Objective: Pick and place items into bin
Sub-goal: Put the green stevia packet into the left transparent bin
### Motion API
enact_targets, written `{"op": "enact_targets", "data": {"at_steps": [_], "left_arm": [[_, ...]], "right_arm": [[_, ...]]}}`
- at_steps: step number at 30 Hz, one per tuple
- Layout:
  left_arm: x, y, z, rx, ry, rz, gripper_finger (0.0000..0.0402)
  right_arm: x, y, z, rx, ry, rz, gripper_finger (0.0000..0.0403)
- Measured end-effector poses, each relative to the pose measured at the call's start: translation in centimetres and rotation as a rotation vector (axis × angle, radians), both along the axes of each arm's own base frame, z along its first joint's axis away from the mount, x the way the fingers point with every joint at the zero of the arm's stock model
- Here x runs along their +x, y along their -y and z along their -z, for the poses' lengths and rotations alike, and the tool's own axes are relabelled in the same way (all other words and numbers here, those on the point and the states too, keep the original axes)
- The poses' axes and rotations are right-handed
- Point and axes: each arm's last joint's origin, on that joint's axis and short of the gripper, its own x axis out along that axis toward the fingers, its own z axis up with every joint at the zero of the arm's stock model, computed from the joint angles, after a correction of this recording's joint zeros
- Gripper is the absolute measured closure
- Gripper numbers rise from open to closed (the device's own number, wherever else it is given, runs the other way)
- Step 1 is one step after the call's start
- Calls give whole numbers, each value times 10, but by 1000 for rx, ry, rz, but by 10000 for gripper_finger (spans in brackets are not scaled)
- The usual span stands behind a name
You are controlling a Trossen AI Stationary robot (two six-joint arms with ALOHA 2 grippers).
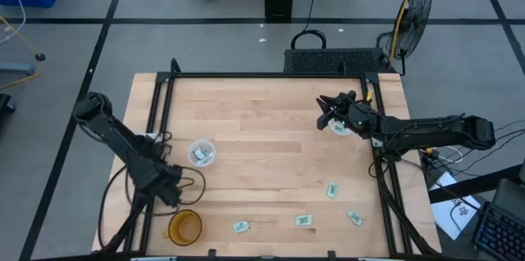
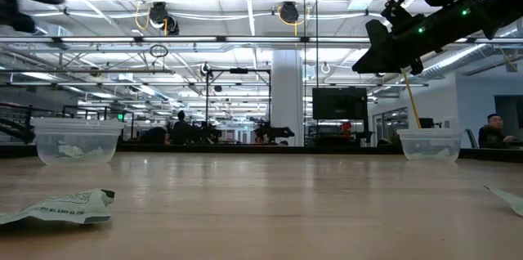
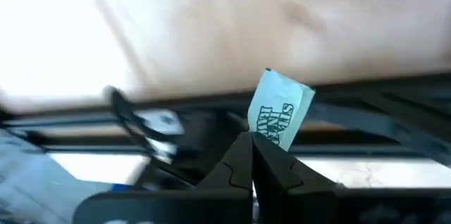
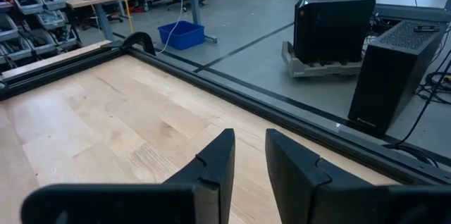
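Note:
My left gripper [image 1: 170, 189] is at the table's left edge, between a clear cup [image 1: 201, 153] and an orange cup [image 1: 184, 226]. It is shut on a pale green packet [image 3: 280, 113]. The clear cup has packets in it. My right gripper [image 1: 326, 115] is open and empty, raised above the table beside a second clear cup [image 1: 340, 126] at the right. In the low view it shows high up [image 2: 382, 46]. Several more packets lie flat near the front edge [image 1: 240, 226], [image 1: 304, 220], [image 1: 332, 190], [image 1: 353, 217]. My left gripper pinches the packet by one short end [image 3: 266, 135] between its two fingertips [image 3: 243, 155]. The rest of the packet sticks out past the fingertips, bent a little. It is lifted clear of the table.
A black frame rail [image 1: 161, 105] runs along the table's left, far and right sides. Cables [image 1: 190, 180] lie by my left gripper. The wooden middle of the table [image 1: 262, 142] is bare. A packet [image 2: 59, 207] lies close to the low camera.

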Motion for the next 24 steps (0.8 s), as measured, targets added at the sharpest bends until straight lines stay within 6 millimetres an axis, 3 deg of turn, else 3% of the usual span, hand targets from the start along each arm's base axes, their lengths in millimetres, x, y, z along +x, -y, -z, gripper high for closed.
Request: {"op": "enact_targets", "data": {"at_steps": [9,13,19,24], "left_arm": [[41,-34,4,94,201,117,396],[56,-53,5,120,263,34,395],[77,-70,7,64,370,-4,390],[93,-75,10,-112,465,-50,387]], "right_arm": [[0,0,0,5,6,2,330],[0,0,0,3,4,1,330],[0,0,0,2,3,1,330],[0,0,0,2,2,1,330]]}}
